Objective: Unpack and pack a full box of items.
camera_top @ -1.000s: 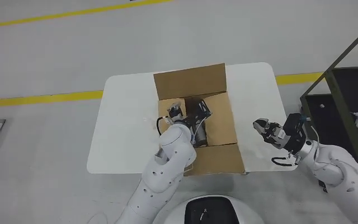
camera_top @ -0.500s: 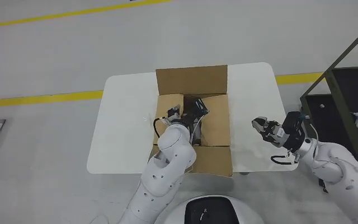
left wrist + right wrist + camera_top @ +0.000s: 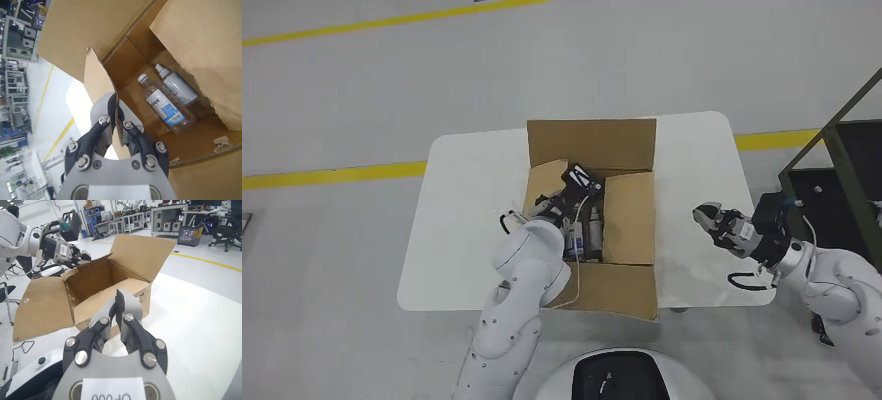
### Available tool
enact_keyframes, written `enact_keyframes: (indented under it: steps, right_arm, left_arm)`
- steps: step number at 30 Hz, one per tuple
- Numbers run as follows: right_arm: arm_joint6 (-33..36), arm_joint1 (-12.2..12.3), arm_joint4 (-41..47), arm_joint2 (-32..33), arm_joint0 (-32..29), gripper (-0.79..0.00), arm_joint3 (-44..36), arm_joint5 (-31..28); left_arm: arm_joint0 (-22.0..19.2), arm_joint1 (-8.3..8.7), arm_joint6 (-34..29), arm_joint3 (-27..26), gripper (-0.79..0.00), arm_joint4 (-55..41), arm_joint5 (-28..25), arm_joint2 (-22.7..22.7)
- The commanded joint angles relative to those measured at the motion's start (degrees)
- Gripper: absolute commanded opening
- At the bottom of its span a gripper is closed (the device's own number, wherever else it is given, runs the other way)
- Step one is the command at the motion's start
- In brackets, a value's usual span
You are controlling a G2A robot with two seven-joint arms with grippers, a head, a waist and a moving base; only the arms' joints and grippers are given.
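Pinching the box's (image 3: 592, 146) side flap (image 3: 94, 75) in my left end effector (image 3: 116, 106); right end effector (image 3: 118, 303) clenched, empty, above the desk (image 3: 189, 317).

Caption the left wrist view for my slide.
Left tool shut on a box flap; clear bottle and white spray bottle lie inside the cardboard box.

R flap (image 3: 628, 215) blocks half the box (image 3: 592, 145) opening
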Motion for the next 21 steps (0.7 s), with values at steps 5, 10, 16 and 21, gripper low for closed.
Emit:
enact_keyframes:
  steps: [5,10,16,21]
  right_arm:
    - [0.9,0.0,2.2,0.8,0.2,-0.785,0.2,-1.0]
    - [3.4,0.0,5.2,1.0,0.9,-0.785,0.2,-2.6]
    - [11.3,0.0,10.0,-0.9,3.7,-0.785,0.9,-3.3]
    - [16.8,-0.4,10.8,-4.2,6.9,-0.785,1.3,-2.2]
  left_arm:
    - [1.0,-0.23,-1.9,-4.3,-0.785,-13.1,2.6,-4.3]
    - [1.3,-0.16,-3.6,-5.7,-0.785,-22.0,4.7,-7.9]
    - [1.6,0.2,-4.5,-5.6,-0.785,-30.7,6.3,-11.9]
    - [1.1,0.8,-5.3,-5.5,-0.733,-31.8,5.6,-13.5]
